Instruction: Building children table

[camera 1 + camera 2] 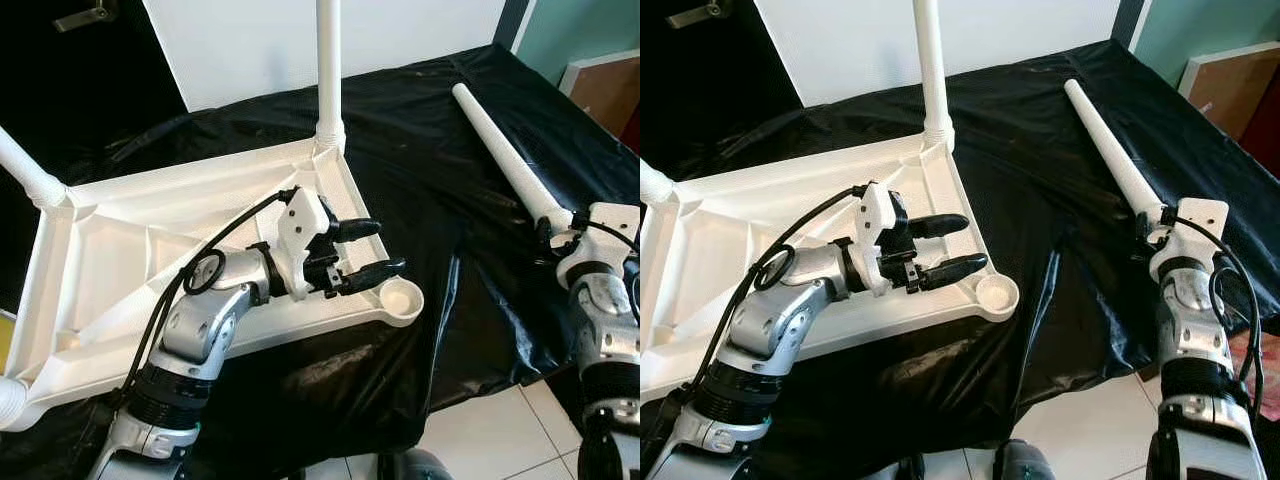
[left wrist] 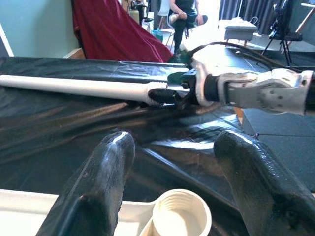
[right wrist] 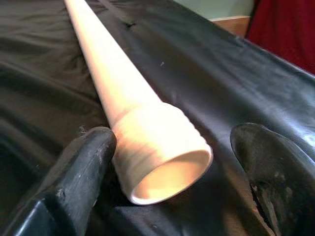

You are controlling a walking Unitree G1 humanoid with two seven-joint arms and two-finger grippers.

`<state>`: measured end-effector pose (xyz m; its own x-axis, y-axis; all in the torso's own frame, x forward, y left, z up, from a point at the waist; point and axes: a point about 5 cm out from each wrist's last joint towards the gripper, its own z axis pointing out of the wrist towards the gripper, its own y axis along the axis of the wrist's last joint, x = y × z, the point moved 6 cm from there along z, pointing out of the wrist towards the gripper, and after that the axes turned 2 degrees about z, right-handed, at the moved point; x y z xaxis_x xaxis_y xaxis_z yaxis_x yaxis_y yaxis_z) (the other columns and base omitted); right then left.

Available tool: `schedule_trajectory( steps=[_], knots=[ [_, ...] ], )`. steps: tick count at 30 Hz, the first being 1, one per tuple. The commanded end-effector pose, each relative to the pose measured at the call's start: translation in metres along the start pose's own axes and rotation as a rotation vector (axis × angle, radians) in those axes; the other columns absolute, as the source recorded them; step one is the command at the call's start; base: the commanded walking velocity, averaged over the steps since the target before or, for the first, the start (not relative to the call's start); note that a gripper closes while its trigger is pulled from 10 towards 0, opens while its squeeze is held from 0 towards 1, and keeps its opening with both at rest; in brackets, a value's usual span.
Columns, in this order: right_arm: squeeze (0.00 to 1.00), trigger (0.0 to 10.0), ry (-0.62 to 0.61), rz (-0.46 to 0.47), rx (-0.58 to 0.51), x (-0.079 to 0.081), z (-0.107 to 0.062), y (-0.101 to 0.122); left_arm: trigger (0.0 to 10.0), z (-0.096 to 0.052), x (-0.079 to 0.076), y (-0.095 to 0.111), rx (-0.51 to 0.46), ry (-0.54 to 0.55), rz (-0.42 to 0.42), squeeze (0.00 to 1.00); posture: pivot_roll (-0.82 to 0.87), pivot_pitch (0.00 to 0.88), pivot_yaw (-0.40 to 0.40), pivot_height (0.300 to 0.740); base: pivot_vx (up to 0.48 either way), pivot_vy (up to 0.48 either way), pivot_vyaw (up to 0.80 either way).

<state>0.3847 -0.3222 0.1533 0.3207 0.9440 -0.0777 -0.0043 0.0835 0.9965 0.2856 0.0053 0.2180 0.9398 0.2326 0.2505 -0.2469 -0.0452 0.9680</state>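
The black sheet [image 1: 420, 170] covered the whole work surface. On it the white table top [image 1: 130, 260] lay upside down, its far-left part cut off by the frame. One leg [image 1: 329, 70] stood upright in the corner at 12 o'clock, its top cut off, and another leg [image 1: 25, 170] rose at 9 o'clock. The empty threaded socket [image 1: 403, 298] sat at the corner toward 4 o'clock.

The loose leg [image 1: 505, 155] lay flat on the sheet at 2 o'clock, its long axis running from 12 to 4 o'clock, with the threaded open end [image 3: 162, 157] toward the robot (the hollow showed in the right wrist view).

The left gripper [image 1: 368, 248] hovered just above the socket, fingers [image 2: 98, 187] spread apart. The right gripper [image 3: 167, 196] had its fingers spread around the leg's end, one touching it, the other apart.
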Motion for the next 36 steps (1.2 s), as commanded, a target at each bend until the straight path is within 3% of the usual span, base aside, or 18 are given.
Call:
schedule_trajectory(
  steps=[1, 13, 18, 19, 20, 21, 22, 23, 24, 25, 36],
  knots=[
    [0.00, 10.0, 0.023, 0.018, 0.029, 0.000, 0.003, -0.006, 10.0, -0.001, 0.000, -0.001, 0.012, 0.018, -0.007, 0.00, -0.04, 0.146, 0.055, 0.740, 0.000, 0.000, 0.00],
    [0.00, 10.0, 0.100, 0.059, 0.025, 0.005, 0.013, 0.002, 10.0, -0.002, 0.000, -0.001, 0.017, 0.023, -0.008, 0.00, -0.04, 0.145, 0.057, 0.740, 0.000, 0.000, 0.00],
    [0.00, 10.0, 0.125, 0.084, 0.080, 0.004, 0.018, -0.004, 10.0, -0.001, 0.002, 0.000, 0.022, 0.030, -0.006, 0.00, -0.04, 0.144, 0.052, 0.740, 0.000, 0.000, 0.00],
    [0.00, 5.0, 0.111, 0.098, 0.112, 0.000, 0.018, -0.009, 10.0, -0.001, 0.002, 0.000, 0.022, 0.035, -0.005, 0.00, -0.04, 0.144, 0.050, 0.740, 0.000, 0.000, 0.00],
    [0.00, 5.0, 0.111, 0.098, 0.112, 0.000, 0.018, -0.009, 10.0, -0.001, 0.002, 0.000, 0.022, 0.035, -0.005, 0.00, -0.04, 0.144, 0.050, 0.740, 0.000, 0.000, 0.00],
    [0.00, 4.0, 0.106, 0.107, 0.141, -0.002, 0.018, -0.014, 10.0, -0.002, 0.003, 0.000, 0.023, 0.040, -0.007, 0.00, -0.04, 0.143, 0.049, 0.740, 0.000, 0.000, 0.00],
    [0.00, 4.0, 0.106, 0.107, 0.141, -0.002, 0.018, -0.014, 10.0, -0.002, 0.003, 0.000, 0.023, 0.040, -0.007, 0.00, -0.04, 0.143, 0.049, 0.740, 0.000, 0.000, 0.00],
    [0.00, 3.0, 0.117, 0.116, 0.167, -0.001, 0.018, -0.019, 10.0, -0.002, 0.003, 0.000, 0.024, 0.043, -0.007, 0.00, -0.04, 0.144, 0.048, 0.740, 0.000, 0.000, 0.00],
    [0.00, 3.0, 0.125, 0.115, 0.185, 0.000, 0.017, -0.023, 10.0, -0.002, 0.003, 0.000, 0.024, 0.045, -0.009, 0.00, -0.04, 0.144, 0.046, 0.740, 0.000, 0.000, 0.00],
    [0.00, 10.0, 0.134, 0.103, 0.201, 0.002, 0.016, -0.027, 10.0, -0.002, 0.003, 0.000, 0.025, 0.046, -0.009, 0.00, -0.04, 0.144, 0.046, 0.740, 0.000, 0.000, 0.00],
    [0.00, 10.0, 0.193, 0.100, 0.221, 0.012, 0.014, -0.034, 10.0, -0.002, 0.005, -0.001, 0.026, 0.052, -0.009, 0.00, -0.04, 0.146, 0.044, 0.740, 0.000, 0.000, 0.00]
  ],
)
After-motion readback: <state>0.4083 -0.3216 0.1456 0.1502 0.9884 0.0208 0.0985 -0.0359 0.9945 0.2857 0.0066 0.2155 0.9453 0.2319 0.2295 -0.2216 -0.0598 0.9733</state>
